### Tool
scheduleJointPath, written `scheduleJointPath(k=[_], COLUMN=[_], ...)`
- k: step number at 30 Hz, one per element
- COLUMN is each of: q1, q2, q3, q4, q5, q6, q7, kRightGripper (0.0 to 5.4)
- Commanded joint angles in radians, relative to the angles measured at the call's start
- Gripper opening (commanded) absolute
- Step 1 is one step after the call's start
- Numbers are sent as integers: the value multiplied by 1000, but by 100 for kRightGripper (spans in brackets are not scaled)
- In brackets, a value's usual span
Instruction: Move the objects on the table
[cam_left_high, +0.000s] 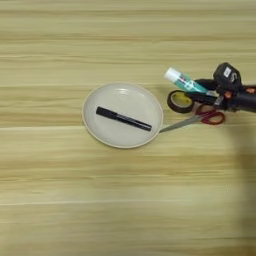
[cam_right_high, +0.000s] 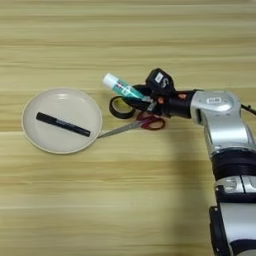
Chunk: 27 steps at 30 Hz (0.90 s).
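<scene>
A white glue stick with a teal-green label (cam_left_high: 181, 80) points up-left, tilted above a roll of tape. My right gripper (cam_right_high: 141, 96) comes in from the right and is shut on the stick's lower end, one black finger (cam_left_high: 205, 83) above it and one below. The slim black marker pen (cam_left_high: 123, 119) lies diagonally inside the round cream plate (cam_left_high: 125, 97), well left of the gripper. The plate rests on the light wood-grain table (cam_left_high: 125, 200).
A dark roll of tape (cam_right_high: 121, 107) lies just under the glue stick. Red-handled scissors (cam_right_high: 150, 122) lie beside it, blades pointing at the plate's right rim. My silver forearm (cam_right_high: 220, 120) runs down the right side.
</scene>
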Motion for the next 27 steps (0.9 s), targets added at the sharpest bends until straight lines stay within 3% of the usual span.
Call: scheduleJointPath(k=[1, 15, 27], q1=[-66, -47, -45], q2=[-56, -70, -86], q3=[-19, -29, -14], q4=[-15, 15, 127], q5=[4, 24, -7], q6=[-44, -96, -234], q7=[-21, 44, 72], kRightGripper=[167, 167, 167])
